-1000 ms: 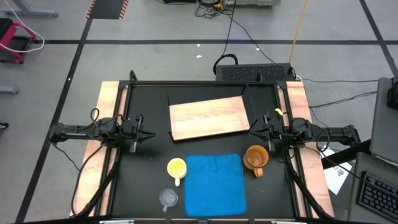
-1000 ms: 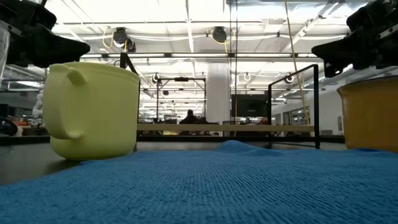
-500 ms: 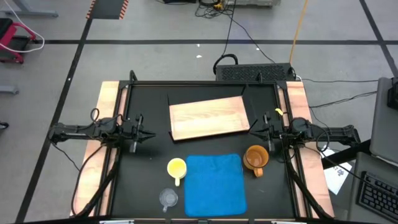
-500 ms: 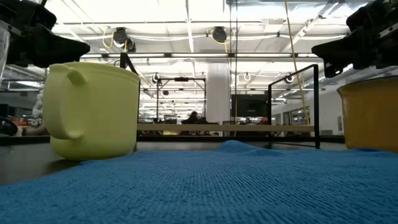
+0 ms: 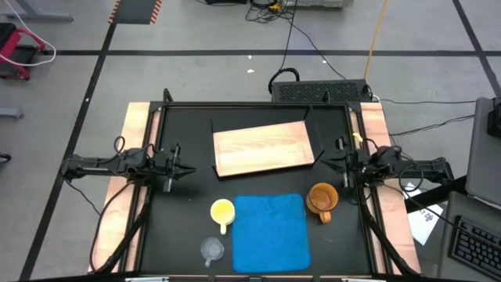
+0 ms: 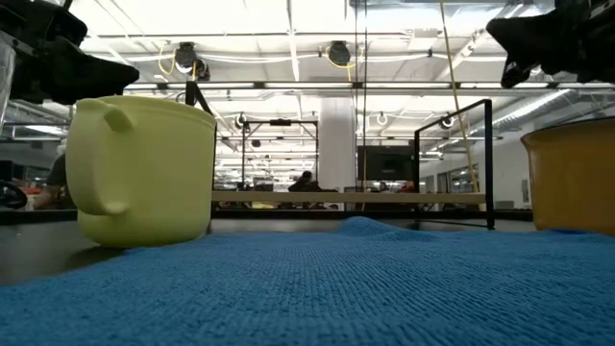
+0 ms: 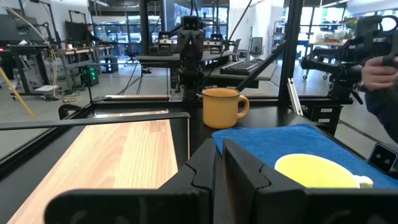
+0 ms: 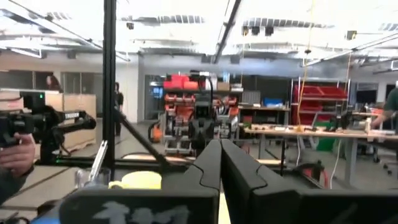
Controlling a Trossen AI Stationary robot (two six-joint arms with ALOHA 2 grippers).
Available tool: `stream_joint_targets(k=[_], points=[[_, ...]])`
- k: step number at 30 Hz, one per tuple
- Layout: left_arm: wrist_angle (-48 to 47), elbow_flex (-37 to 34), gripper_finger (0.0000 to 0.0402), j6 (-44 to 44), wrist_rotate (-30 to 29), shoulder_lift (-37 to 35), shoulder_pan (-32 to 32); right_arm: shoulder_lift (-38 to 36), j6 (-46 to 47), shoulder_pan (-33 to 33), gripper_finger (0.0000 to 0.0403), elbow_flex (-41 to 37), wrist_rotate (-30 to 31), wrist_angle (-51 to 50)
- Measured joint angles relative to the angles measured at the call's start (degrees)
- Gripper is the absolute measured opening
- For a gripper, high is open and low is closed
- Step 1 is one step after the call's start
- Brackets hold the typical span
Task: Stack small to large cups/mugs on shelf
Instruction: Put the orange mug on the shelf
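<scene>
The light-wood shelf board lies flat at the table's far middle. The yellow mug stands at the left edge of the blue mat, and the amber mug stands at its right edge. The clear cup stands near the front, left of the mat. My left gripper is shut and empty left of the board. My right gripper is shut and empty right of the board, above and beyond the amber mug. The left wrist view shows the amber mug and the yellow mug.
A black frame post stands at the table's far right. Wooden side strips run along both table edges. A person's hand shows beyond the table in the right wrist view.
My right gripper has risen and drawn back a little toward the table's right edge, still shut and empty. The mugs, cup and board have stayed in place.
</scene>
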Motion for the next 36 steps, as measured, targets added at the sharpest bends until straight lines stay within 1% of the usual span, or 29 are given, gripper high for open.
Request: stream_joint_targets(k=[1,3,7,10,12,14,20,24,28,31,36], points=[[0.00,0.00,0.0033,0.00,0.00,0.00,0.00,0.18,0.08,0.00,0.0002,1.01,-0.05,-1.76],[0.00,0.00,0.0033,-0.02,0.00,0.00,0.00,1.14,0.91,0.02,0.0002,3.58,-0.71,-8.83],[-0.02,0.00,0.0033,-0.02,-0.02,0.00,0.00,4.59,3.64,0.04,0.0006,12.33,-1.31,-18.83],[-0.01,0.00,0.0033,-0.02,-0.01,-0.01,0.00,8.40,5.05,0.04,0.0020,18.02,-1.31,-26.94],[-0.02,0.00,0.0033,-0.02,-0.02,-0.02,0.00,10.97,5.89,0.04,0.0035,22.17,-1.29,-31.07],[-0.03,-0.02,0.0033,-0.02,0.00,0.00,0.00,13.84,8.61,0.04,0.0057,25.73,-1.31,-35.56],[-0.04,-0.02,0.0033,-0.09,-0.01,0.00,0.00,22.52,16.99,0.04,0.0142,34.16,-1.64,-47.61],[-0.04,-0.02,0.0033,-0.24,-0.02,0.00,0.00,28.39,20.46,0.04,0.0189,38.57,-1.81,-56.65],[-0.04,-0.02,0.0033,-0.26,-0.02,0.00,0.00,32.68,22.13,0.04,0.0219,41.87,-2.95,-65.86],[-0.04,-0.02,0.0033,-0.26,0.00,0.00,0.00,35.43,23.40,0.04,0.0228,43.17,-3.28,-70.45],[-0.04,-0.02,0.0033,-0.26,-0.02,-0.01,0.00,38.96,26.02,0.04,0.0226,43.22,-3.28,-74.90]])
